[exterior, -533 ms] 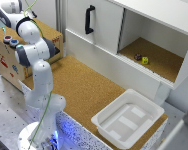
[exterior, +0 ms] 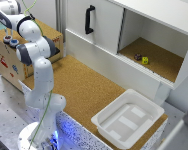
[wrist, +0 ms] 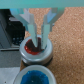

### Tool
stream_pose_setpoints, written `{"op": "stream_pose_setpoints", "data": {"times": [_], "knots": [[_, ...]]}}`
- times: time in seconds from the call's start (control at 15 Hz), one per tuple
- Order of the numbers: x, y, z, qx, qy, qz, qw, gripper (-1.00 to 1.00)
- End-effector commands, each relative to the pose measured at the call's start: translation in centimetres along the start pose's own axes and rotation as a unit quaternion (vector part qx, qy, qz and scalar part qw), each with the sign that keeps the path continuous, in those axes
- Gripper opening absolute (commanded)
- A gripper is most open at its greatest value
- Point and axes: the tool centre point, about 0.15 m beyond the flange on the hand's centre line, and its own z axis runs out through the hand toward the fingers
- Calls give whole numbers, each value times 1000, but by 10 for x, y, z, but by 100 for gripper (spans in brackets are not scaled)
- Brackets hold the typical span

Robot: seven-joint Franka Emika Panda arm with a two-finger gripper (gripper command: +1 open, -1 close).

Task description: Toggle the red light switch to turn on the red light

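Surface: cork counter point(exterior: 89, 90), wooden switch box point(exterior: 14, 60) at 9 o'clock.
Gripper point(wrist: 40, 34): fingers nearly closed, tips pressing red light switch point(wrist: 36, 48).
Change: arm lowered; light unconfirmed.

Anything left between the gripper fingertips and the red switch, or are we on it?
Nothing lies between them. In the wrist view the gripper has its fingertips down over the red light switch, seemingly touching its top. The exterior view is too coarse to confirm.

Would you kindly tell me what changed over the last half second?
The arm shifted slightly and the gripper fingers moved closer together, and the end effector still sits on the red light switch. The white tray and the small objects in the open cabinet stayed put.
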Motion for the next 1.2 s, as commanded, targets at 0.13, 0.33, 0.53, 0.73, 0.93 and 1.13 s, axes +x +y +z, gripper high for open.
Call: {"op": "stream_pose_setpoints", "data": {"times": [0.13, 0.33, 0.53, 0.73, 0.93, 1.13], "knots": [[60, 4, 29, 59, -96, -5, 994, -100], [60, 12, 40, 51, -103, 4, 993, -100], [48, 29, -3, 24, -66, 25, 997, -100], [29, 35, -39, 0, -33, 37, 999, 100], [10, 61, -55, -17, 0, 83, 996, 100], [-10, 101, -48, -32, -7, 141, 989, 100]]}}
